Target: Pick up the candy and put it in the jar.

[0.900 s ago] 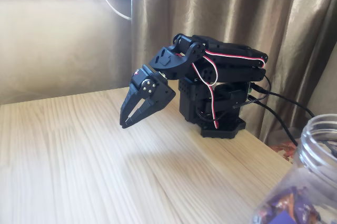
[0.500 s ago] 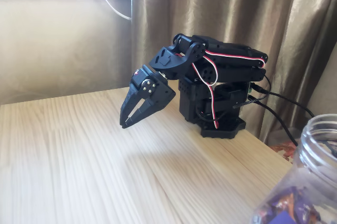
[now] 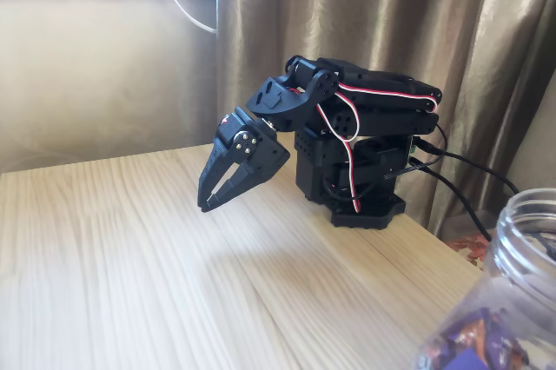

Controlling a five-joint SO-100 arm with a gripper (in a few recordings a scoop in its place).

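Note:
My black arm sits folded at the back of the wooden table (image 3: pixel 130 257). Its gripper (image 3: pixel 204 205) points down and to the left, hanging a little above the tabletop, fingertips together and nothing between them. The clear plastic jar (image 3: pixel 508 292) with its ribbed screw neck stands at the bottom right corner, cut off by the picture's edge, and purple-wrapped sweets show through its wall. The loose candy is out of view. The gripper is far to the left of the jar.
The arm's base (image 3: pixel 360 188) stands near the table's back right edge, with black cables (image 3: pixel 460 179) trailing right. A brown curtain (image 3: pixel 365 14) hangs behind, and a beige wall with a white cable (image 3: pixel 187 1) lies at the left.

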